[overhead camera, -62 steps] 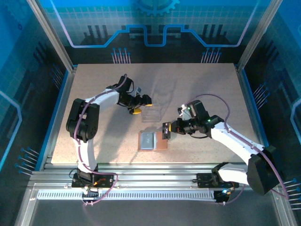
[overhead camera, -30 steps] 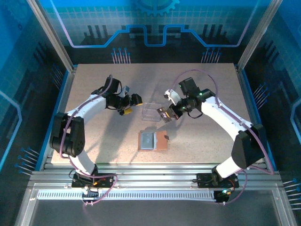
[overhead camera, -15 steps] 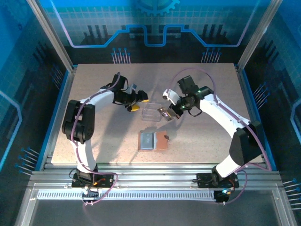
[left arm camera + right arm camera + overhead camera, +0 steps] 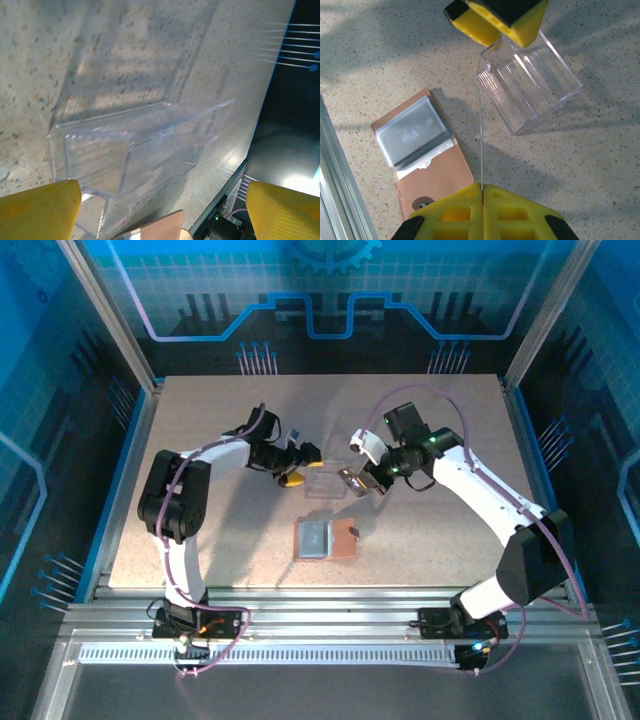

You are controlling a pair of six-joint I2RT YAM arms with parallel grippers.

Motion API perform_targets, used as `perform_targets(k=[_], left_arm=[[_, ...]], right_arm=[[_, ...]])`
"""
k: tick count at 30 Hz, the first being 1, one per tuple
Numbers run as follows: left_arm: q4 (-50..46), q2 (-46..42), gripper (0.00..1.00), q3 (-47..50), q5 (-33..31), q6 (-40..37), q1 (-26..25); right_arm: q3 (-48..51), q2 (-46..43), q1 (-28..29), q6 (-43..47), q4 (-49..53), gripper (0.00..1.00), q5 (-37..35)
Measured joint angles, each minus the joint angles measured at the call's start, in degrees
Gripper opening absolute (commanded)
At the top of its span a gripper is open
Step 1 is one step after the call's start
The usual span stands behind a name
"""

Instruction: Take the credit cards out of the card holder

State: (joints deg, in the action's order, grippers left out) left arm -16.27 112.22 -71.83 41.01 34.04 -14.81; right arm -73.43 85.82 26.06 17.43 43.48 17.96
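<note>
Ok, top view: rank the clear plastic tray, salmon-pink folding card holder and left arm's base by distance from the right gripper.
1. Clear plastic tray, just left of the right gripper.
2. Salmon-pink card holder, nearer the bases.
3. Left arm's base, bottom left.

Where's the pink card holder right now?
In the top view the salmon-pink leather-like folding card holder lies open near the middle of the table, on the near side of the small clear plastic tray.

A speckled beige table [image 4: 330,400] sits inside blue-lit panel walls [image 4: 330,300] and aluminium framing [image 4: 320,625].
</note>
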Motion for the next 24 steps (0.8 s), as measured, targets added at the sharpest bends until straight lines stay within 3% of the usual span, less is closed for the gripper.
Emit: perform_targets(k=[8, 13, 24], left_arm=[[0.1, -1.8, 0.86, 1.9, -0.1, 0.6, 0.0], [-0.3, -7.3, 0.87, 3.3, -1.8, 0.3, 0.3], [-5.1, -25.6, 0.87, 14.6, -9.6, -2.1, 3.6]], right_arm=[[-0.2, 0.4, 0.0, 2.1, 0.4, 0.0, -0.4], [-3.7, 4.6, 0.0, 7.1, 2.2, 0.0, -1.4], [-22.3, 19.6, 2.5, 21.9, 11.4, 0.0, -1.8]])
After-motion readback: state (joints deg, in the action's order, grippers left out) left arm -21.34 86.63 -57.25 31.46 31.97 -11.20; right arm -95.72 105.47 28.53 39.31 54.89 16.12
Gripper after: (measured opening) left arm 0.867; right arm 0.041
